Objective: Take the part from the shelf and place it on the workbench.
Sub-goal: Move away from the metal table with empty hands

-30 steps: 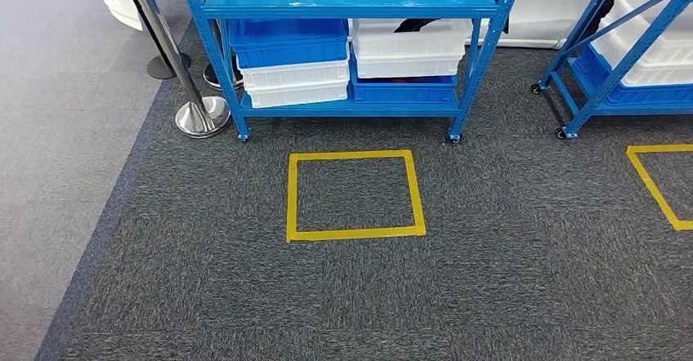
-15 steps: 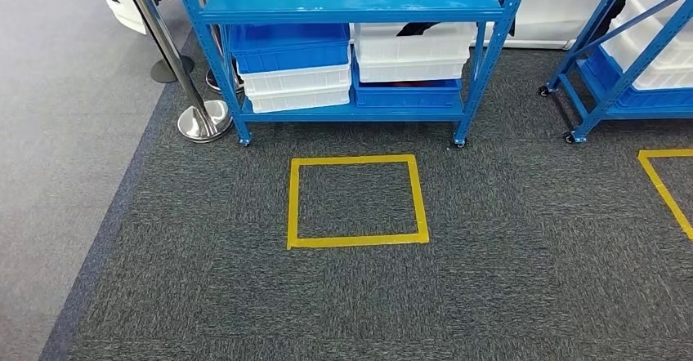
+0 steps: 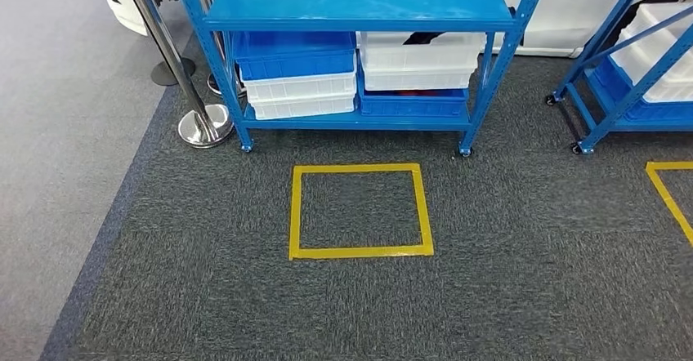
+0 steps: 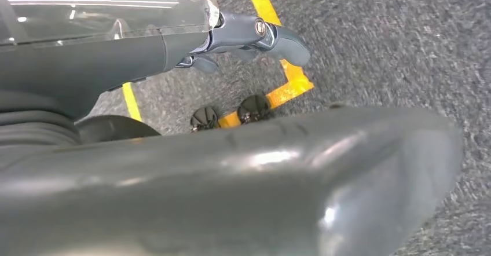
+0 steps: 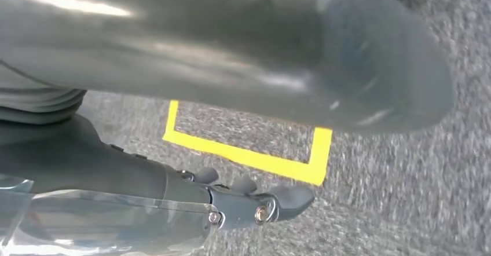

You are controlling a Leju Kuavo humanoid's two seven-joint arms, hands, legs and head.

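Fingers on my left hand (image 4: 255, 39) and right hand (image 5: 255, 201) hung loosely spread over the carpet (image 3: 507, 279), grasping nothing. Ahead, the blue shelf (image 3: 359, 2) stood behind a yellow square (image 3: 359, 211); which bin (image 3: 421, 51) held the part I couldn't tell.

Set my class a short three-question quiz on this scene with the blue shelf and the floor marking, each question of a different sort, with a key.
1. True or false: the yellow tape square on the carpet lies directly in front of the blue metal shelf unit.
2. What stands left of that shelf? A) a chrome stanchion post B) a chair C) a ladder
3. Fill in: on the bottom shelf, the blue plastic bin on the left rests on stacked ____ bins.

Key: 1 true. 2 A, the chrome stanchion post. 3 white, the white plastic bins.
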